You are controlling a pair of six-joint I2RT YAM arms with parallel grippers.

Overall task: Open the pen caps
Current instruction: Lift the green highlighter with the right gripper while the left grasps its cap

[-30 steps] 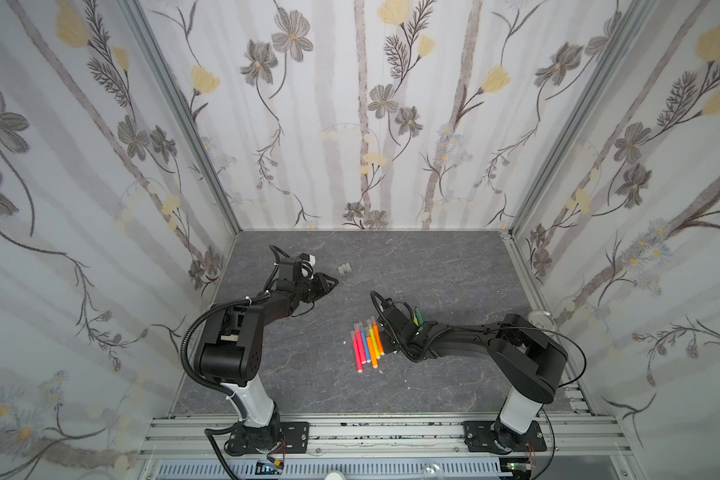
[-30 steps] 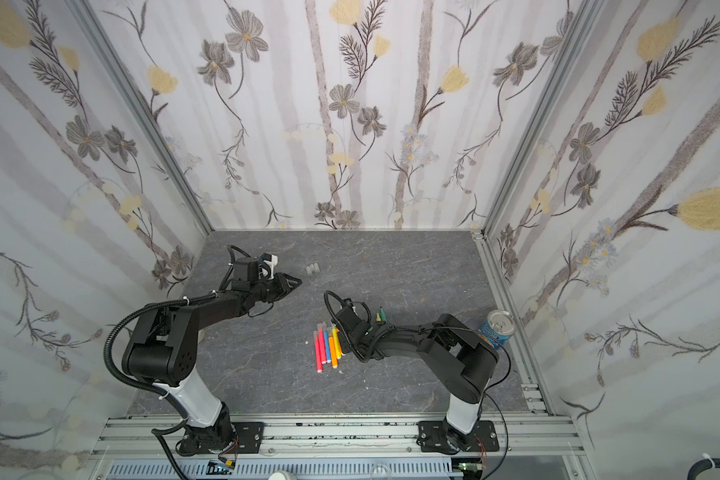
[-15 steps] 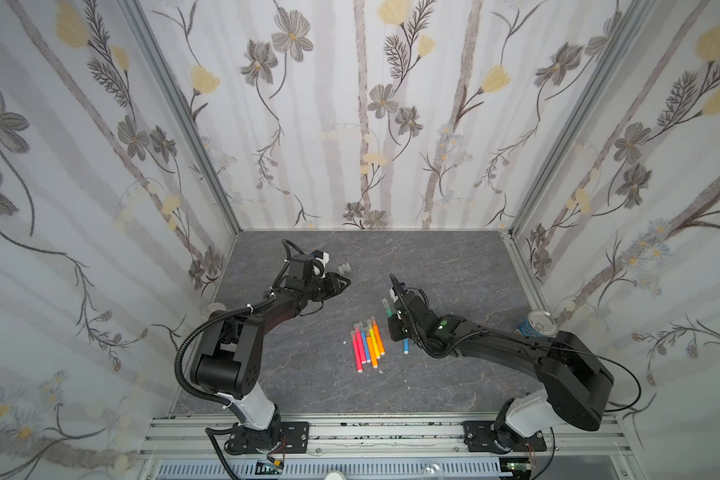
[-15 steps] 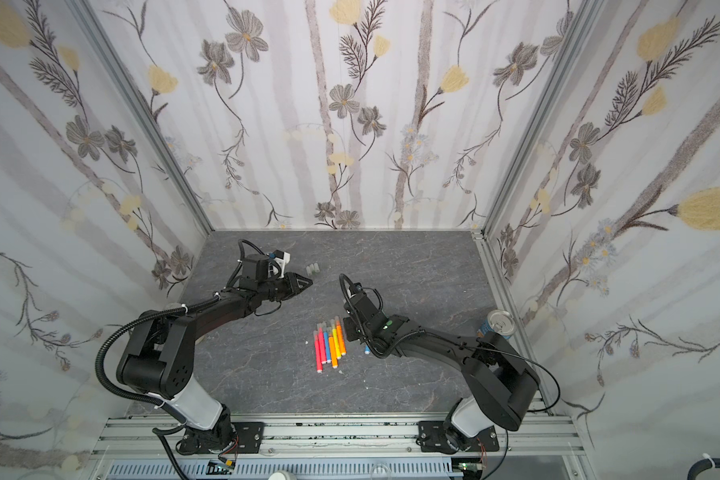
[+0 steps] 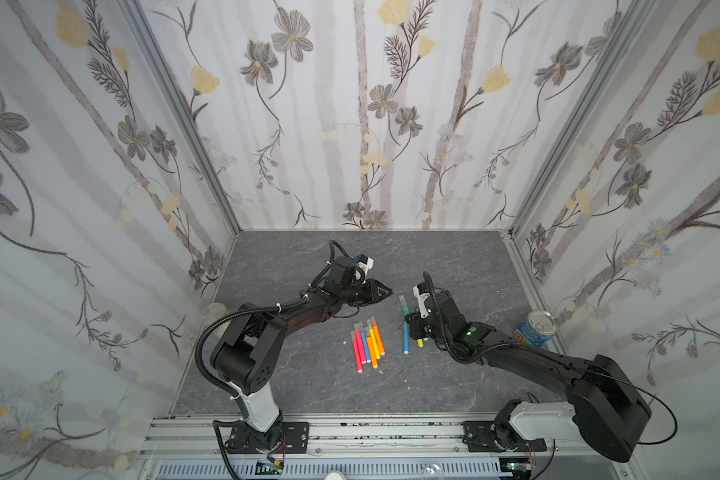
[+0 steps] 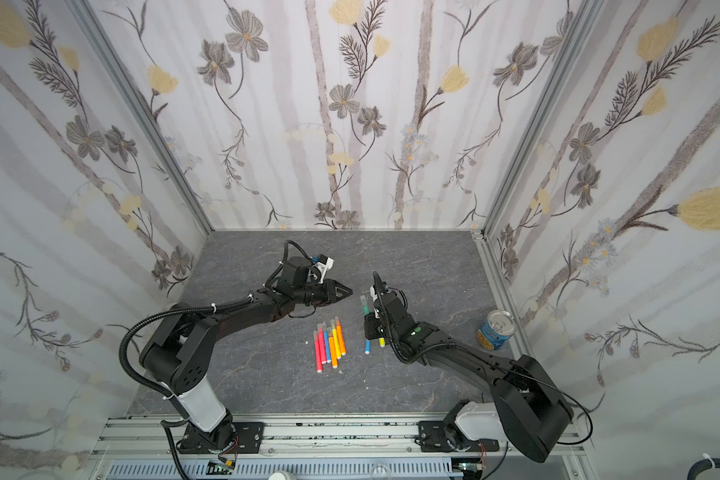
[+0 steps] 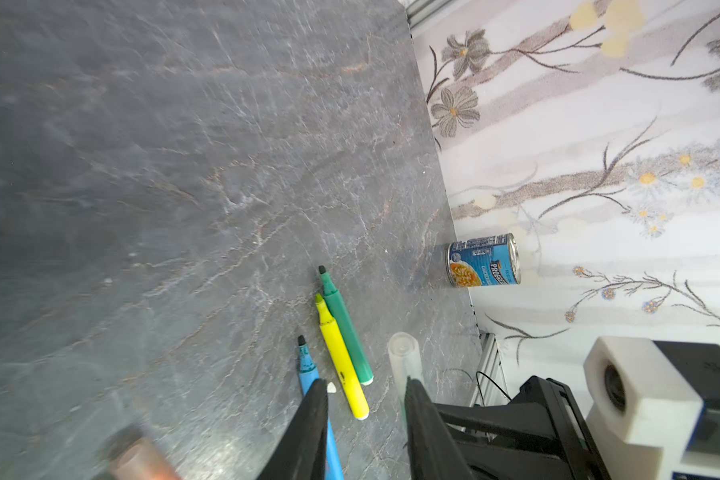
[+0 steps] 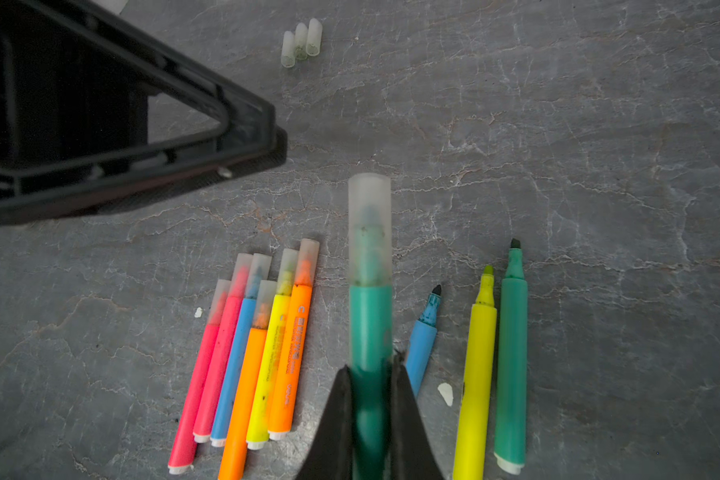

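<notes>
My right gripper [image 8: 370, 374] is shut on a teal pen [image 8: 370, 332] and holds it above the table, with its translucent pen cap [image 8: 369, 228] on. Both top views show this pen [image 5: 404, 311] [image 6: 365, 309] pointing away from the front. My left gripper [image 5: 385, 292] [image 6: 348, 291] is open and holds nothing, just left of the cap. In the left wrist view the cap [image 7: 404, 353] stands beside one finger of the left gripper [image 7: 364, 395]. Several capped pens [image 8: 258, 332] lie in a row [image 5: 368, 338]. Uncapped blue [image 8: 422, 340], yellow [image 8: 479, 353] and green [image 8: 512, 353] pens lie beside them.
Three loose caps [image 8: 301, 41] lie together on the dark slate table beyond the left gripper. A blue soup can [image 5: 537, 328] [image 6: 495, 328] stands at the right edge by the wall. Flowered walls close in three sides.
My left gripper has swung right, from the back left to just beside the held pen's cap. The right gripper has moved to the right with the teal pen in it.
</notes>
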